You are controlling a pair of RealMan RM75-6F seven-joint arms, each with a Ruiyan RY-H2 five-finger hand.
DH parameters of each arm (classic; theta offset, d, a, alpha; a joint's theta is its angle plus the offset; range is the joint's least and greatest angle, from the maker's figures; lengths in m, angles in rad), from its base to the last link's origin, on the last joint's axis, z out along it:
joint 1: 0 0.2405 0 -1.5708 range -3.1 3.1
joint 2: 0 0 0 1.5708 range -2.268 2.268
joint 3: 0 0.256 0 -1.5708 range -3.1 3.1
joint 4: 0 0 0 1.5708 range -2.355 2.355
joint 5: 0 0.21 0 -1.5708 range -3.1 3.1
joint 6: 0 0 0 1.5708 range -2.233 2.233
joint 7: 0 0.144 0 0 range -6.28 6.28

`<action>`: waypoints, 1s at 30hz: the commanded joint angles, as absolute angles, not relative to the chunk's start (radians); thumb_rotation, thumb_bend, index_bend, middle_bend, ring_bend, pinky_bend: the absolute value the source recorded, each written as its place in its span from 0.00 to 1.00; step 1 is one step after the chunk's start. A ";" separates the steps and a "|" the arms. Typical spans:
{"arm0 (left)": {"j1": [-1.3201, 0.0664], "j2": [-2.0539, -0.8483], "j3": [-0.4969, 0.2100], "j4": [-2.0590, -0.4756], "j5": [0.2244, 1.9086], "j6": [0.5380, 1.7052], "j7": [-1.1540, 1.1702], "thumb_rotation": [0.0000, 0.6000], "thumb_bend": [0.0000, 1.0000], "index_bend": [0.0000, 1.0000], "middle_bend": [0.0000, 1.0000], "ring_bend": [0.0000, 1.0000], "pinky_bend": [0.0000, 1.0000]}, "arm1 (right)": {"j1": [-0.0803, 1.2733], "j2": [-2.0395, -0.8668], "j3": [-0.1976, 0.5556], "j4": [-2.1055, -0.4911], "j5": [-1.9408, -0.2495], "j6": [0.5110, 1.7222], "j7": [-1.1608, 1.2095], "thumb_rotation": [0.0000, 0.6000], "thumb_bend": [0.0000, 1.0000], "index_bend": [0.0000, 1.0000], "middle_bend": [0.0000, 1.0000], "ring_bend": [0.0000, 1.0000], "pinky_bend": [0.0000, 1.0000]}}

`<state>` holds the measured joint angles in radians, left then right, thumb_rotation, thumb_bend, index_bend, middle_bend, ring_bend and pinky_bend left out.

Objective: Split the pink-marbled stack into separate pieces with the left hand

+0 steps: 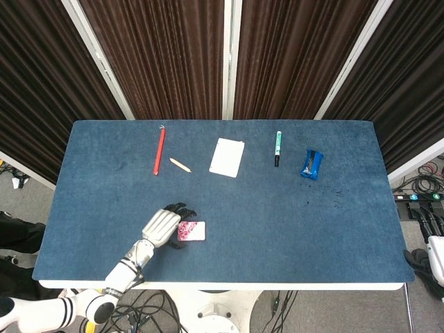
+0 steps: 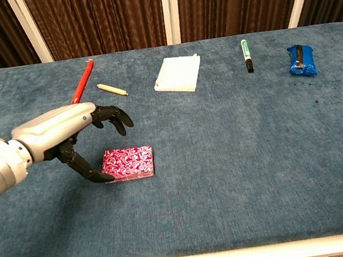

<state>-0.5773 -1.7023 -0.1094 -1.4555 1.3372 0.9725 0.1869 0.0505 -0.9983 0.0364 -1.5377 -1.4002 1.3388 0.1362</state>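
The pink-marbled stack [image 2: 128,163] lies flat on the blue table [image 2: 246,156], near the front left. In the head view the stack [image 1: 193,231] shows mostly white, with its left end between my fingers and thumb. My left hand [image 2: 76,132] hovers at the stack's left side, holding nothing. Its fingers [image 2: 113,116] spread just behind the stack and its thumb tip is low by the stack's left edge. Contact cannot be told. From above, the left hand [image 1: 163,225] overlaps the stack's left end. My right hand [image 1: 433,251] shows only partly at the far right edge, off the table.
Along the back of the table lie a red pen [image 2: 82,81], a short pencil [image 2: 112,89], a white flat box [image 2: 178,74], a green marker [image 2: 247,54] and a blue packet [image 2: 301,60]. Dark curtains hang behind the table.
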 commanded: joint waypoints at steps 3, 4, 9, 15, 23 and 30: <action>-0.581 -1.734 -0.106 -1.438 1.331 0.990 0.203 1.00 0.06 0.26 0.30 0.13 0.22 | 0.050 -1.000 0.038 -1.533 -1.401 1.341 0.142 1.00 0.22 0.03 0.00 0.00 0.00; -0.581 -1.740 -0.105 -1.434 1.331 0.993 0.204 1.00 0.06 0.26 0.30 0.13 0.22 | 0.050 -1.001 0.038 -1.533 -1.401 1.340 0.143 1.00 0.22 0.03 0.00 0.00 0.00; -0.582 -1.780 -0.101 -1.394 1.333 1.008 0.204 1.00 0.06 0.26 0.30 0.13 0.22 | 0.050 -1.002 0.035 -1.533 -1.406 1.341 0.140 1.00 0.22 0.03 0.00 0.00 0.00; -0.591 -1.802 -0.109 -1.356 1.324 1.004 0.194 1.00 0.07 0.26 0.31 0.13 0.22 | 0.049 -1.002 0.036 -1.533 -1.405 1.342 0.138 1.00 0.22 0.03 0.00 0.00 0.00; -0.596 -1.814 -0.107 -1.338 1.309 0.995 0.198 1.00 0.07 0.26 0.32 0.13 0.22 | 0.050 -1.003 0.036 -1.529 -1.405 1.338 0.141 1.00 0.22 0.03 0.00 0.00 0.00; -0.600 -1.821 -0.105 -1.333 1.305 0.995 0.203 1.00 0.08 0.26 0.33 0.13 0.22 | 0.048 -1.001 0.035 -1.531 -1.407 1.341 0.141 1.00 0.22 0.03 0.00 0.00 0.00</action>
